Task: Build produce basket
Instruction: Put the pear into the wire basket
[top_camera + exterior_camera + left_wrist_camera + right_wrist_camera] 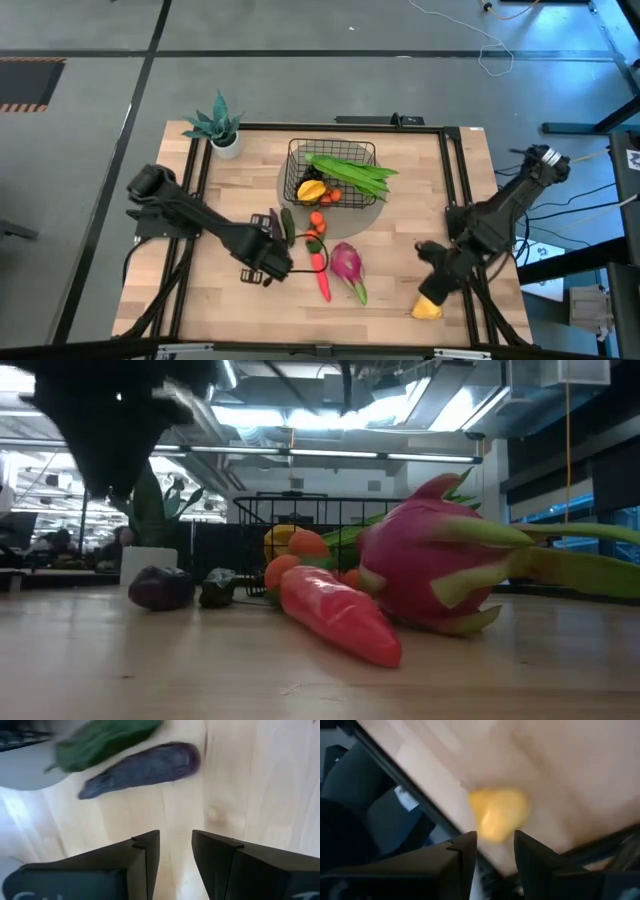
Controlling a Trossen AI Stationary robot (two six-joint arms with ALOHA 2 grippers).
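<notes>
- High view first: basket (300,170), black wire mesh, on the grey round mat (368,214) at table centre, already carrying long green bean pods (352,175) across the rim, plus a yellow-orange fruit (311,189), small oranges and dark grapes inside — sensible, long pieces laid on top.
- Still loose on the wood just in front of the mat: pink dragon fruit (346,263), carrot (322,277), small oranges (317,221), dark green pepper (288,224), purple eggplant (272,222). Probably waiting their turn.
- Left gripper (272,268) well above the table just beside the eggplant; fingers (145,851) narrowly parted in the left wrist view, nothing between them. Looks lined up for an eggplant pick.
- Right gripper (432,290) over the yellow mango (427,307), well apart at the table's near right edge; fingers (462,851) narrowly parted, well above the fruit, no contact.
- Mango: small, glossy yellow, likely slippery near that edge.
- About 4 kinds basketed, most left.
</notes>
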